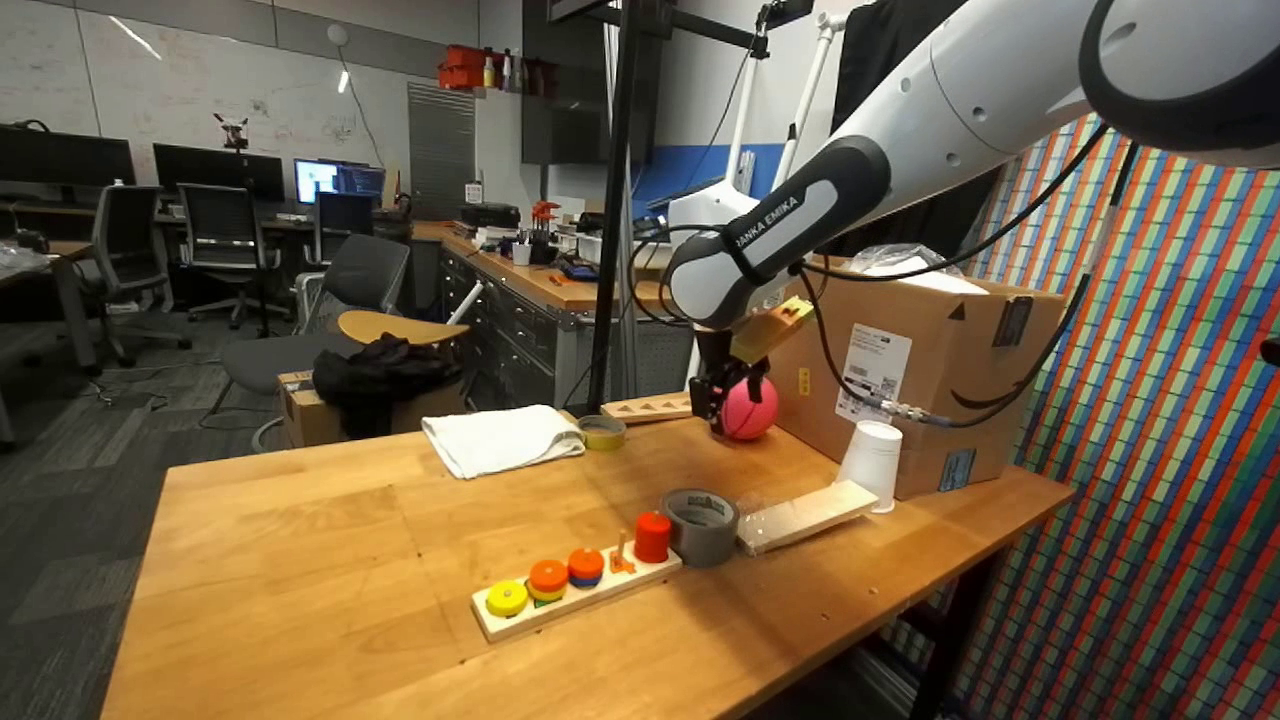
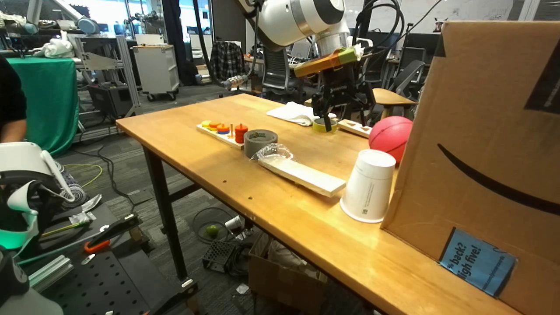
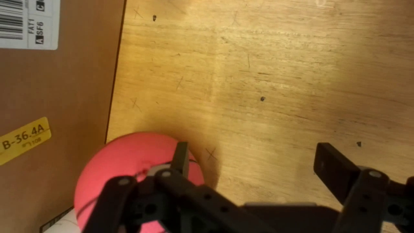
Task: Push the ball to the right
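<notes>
The ball (image 1: pixel 757 412), a red-pink sphere with dark seam lines, rests on the wooden table right beside a cardboard box. It shows in both exterior views, with the box edge covering part of it in an exterior view (image 2: pixel 389 136). My gripper (image 3: pixel 252 147) is open, its fingers wide apart and only table surface between them. In the wrist view the left finger (image 3: pixel 179 158) overlaps the right part of the ball (image 3: pixel 119 158), while the right finger (image 3: pixel 330 165) is over bare wood. Whether a finger touches the ball I cannot tell.
The tall cardboard box (image 1: pixel 920 350) borders the ball. A white cup (image 2: pixel 369 186), a wooden plank (image 2: pixel 302 175), a grey tape roll (image 1: pixel 702 530) and a peg toy (image 1: pixel 580 595) lie toward one edge. A white cloth (image 1: pixel 505 440), yellow tape (image 1: pixel 602 432) and a notched board (image 1: pixel 650 407) lie opposite.
</notes>
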You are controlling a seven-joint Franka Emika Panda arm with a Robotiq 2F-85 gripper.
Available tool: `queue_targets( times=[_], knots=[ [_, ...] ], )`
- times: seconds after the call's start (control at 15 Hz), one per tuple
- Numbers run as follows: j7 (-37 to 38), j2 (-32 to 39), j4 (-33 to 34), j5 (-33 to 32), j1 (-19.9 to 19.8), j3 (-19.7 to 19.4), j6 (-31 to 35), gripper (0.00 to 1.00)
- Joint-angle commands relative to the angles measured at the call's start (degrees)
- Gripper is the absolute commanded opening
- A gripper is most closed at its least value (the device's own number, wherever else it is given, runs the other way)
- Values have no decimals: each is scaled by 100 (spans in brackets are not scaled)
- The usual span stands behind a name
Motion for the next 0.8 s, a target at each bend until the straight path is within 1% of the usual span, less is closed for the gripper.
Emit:
queue_targets(
  times=[0.0,0.13,0.2,0.27,0.47,0.73],
  knots=[
    [85,-259,-197,-72,42,75,-82,100],
    [134,-312,-274,169,34,199,-43,100],
    [85,-390,-345,445,-5,329,31,100],
    [40,-89,-89,180,-6,197,-40,100],
    [56,-173,-151,356,13,323,-38,100],
    [58,-195,-180,362,1,326,-38,100]
  ],
)
